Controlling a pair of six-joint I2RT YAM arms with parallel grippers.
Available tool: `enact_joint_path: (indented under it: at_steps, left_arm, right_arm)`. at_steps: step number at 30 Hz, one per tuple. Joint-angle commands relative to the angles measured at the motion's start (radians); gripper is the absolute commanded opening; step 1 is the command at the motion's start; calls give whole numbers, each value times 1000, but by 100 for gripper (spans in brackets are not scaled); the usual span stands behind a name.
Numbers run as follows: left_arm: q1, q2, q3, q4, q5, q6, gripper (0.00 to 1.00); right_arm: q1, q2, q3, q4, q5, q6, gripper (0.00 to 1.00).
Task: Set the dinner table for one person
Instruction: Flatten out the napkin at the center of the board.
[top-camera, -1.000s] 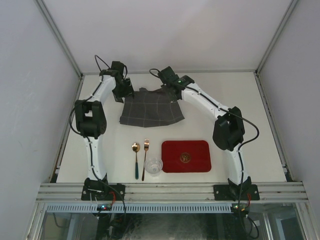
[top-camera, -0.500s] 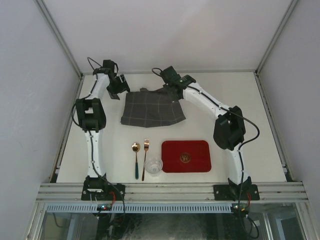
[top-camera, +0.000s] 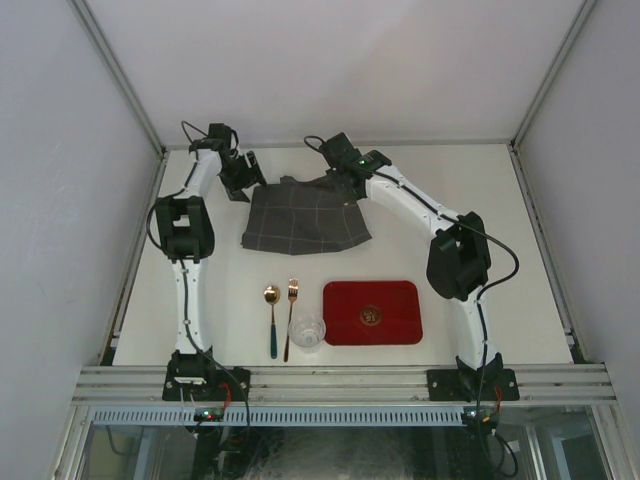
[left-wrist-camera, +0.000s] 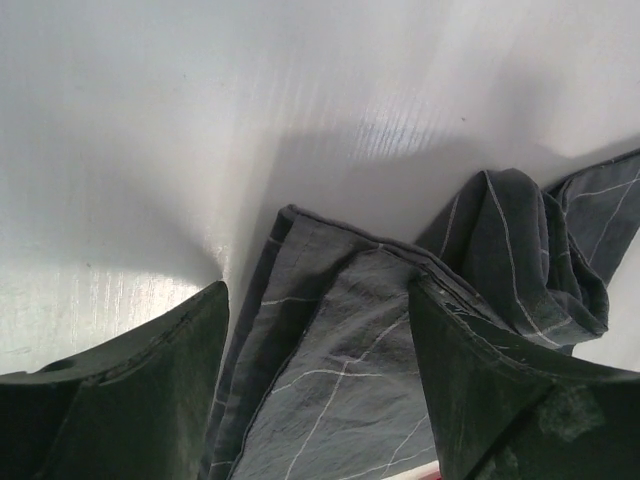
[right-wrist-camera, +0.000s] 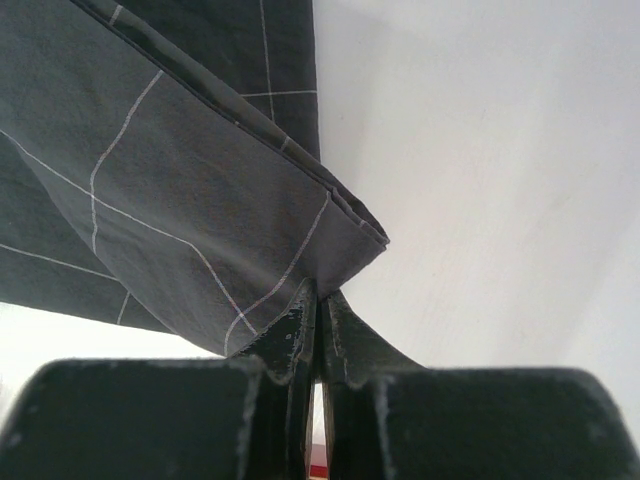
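Note:
The dark grey checked cloth lies on the far middle of the off-white dinner table. My right gripper is shut on the cloth's far right corner, and the right wrist view shows the gripper pinching that folded corner a little above the table. My left gripper is open at the cloth's far left corner. In the left wrist view the gripper has its jaws wide apart with the rumpled cloth corner lying between them, not gripped.
Nearer the front are a red tray with a small round gold item on it, a clear glass bowl, a copper fork and a spoon with a teal handle. Aluminium rails edge the table.
My left gripper swung out to the left and has come back right to the cloth's far left corner. The right gripper has kept hold of its corner, barely moving.

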Motion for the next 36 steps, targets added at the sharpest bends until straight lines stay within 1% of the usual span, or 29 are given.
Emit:
enact_joint_path:
  at_steps: [1,5,7,8,14,18,24,25,27,32,36]
  left_arm:
    - [-2,6,35,8,57,-2,75]
    - [-2,5,23,12,62,-4,73]
    - [-2,0,14,17,62,-2,71]
    - [-2,-3,10,18,62,-2,68]
    - [-4,-11,2,22,59,1,46]
    - [-3,-7,2,22,60,2,37]
    - [-3,-4,-1,20,60,4,19]
    - [-3,-2,-1,20,59,4,14]
    - [-2,0,-1,18,52,5,1]
    - [-4,-7,-6,17,50,13,0]
    - [-3,-62,-43,30,42,20,0]
  right_arm:
    - [5,-37,33,13,3,16,0]
    - [8,-37,35,14,1,15,0]
    - [8,-34,35,14,0,15,0]
    - [9,-34,35,14,0,14,0]
    - [11,-26,36,12,-3,14,0]
    - [13,-26,36,10,-2,14,0]
    - [13,-24,36,9,-2,14,0]
    - [13,-24,36,10,-2,15,0]
    - [13,-22,36,8,-3,15,0]
    - [13,-23,36,4,1,17,0]
    - [12,-31,38,13,19,17,0]
